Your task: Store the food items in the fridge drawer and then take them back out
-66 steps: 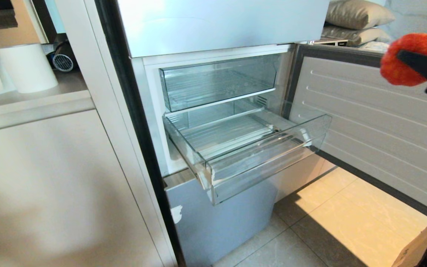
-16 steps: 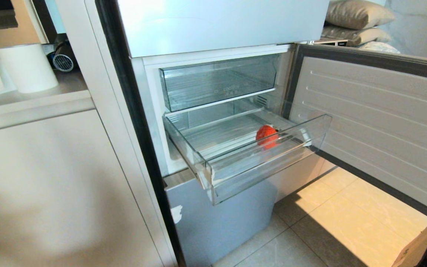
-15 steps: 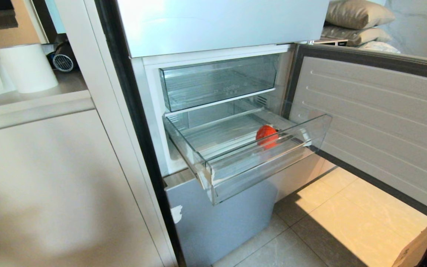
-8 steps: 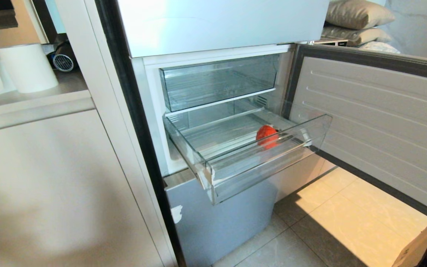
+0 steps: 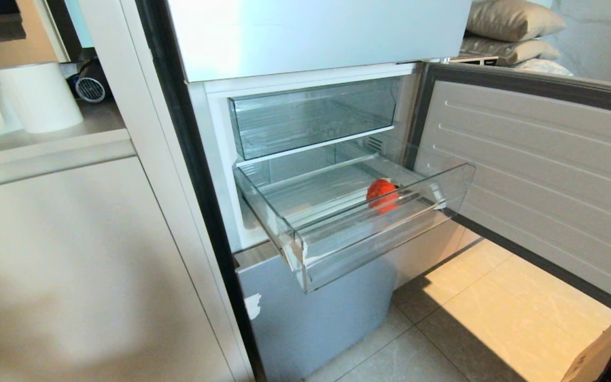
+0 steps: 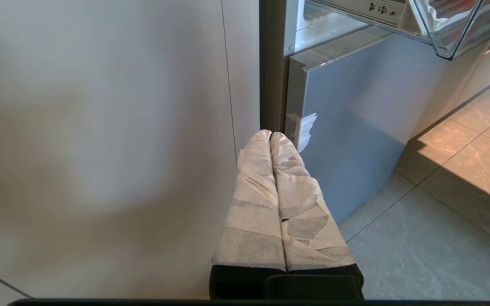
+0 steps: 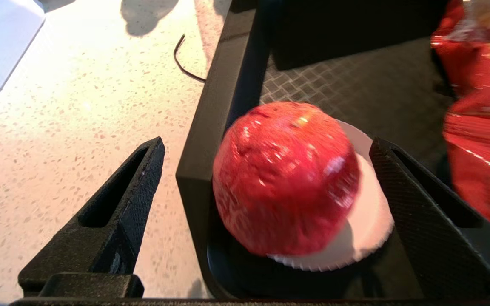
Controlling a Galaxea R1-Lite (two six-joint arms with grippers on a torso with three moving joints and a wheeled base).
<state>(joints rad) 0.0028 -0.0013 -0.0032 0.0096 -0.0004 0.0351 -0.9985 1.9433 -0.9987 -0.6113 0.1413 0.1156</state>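
1. The left gripper (image 6: 270,138) is low beside the fridge's bottom panel (image 6: 347,127), fingers pressed together and holding nothing.
2. The fridge drawer (image 5: 369,233) is pulled out; one food item (image 5: 381,192) lies at its near right.
3. The right gripper (image 7: 266,157) is spread wide around the second food item (image 7: 285,178), which sits on a white disc (image 7: 366,225) in a black tray (image 7: 211,127).

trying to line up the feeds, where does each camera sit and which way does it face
Head: high on the robot, looking down at the open fridge, the pulled-out drawer with one tomato; no arm shows.
Left wrist: low behind the shut left tool, facing the cabinet and fridge base.
Right wrist: behind the open right tool, over a second tomato in a black tray.
Shared: head and left wrist both catch the drawer's corner.
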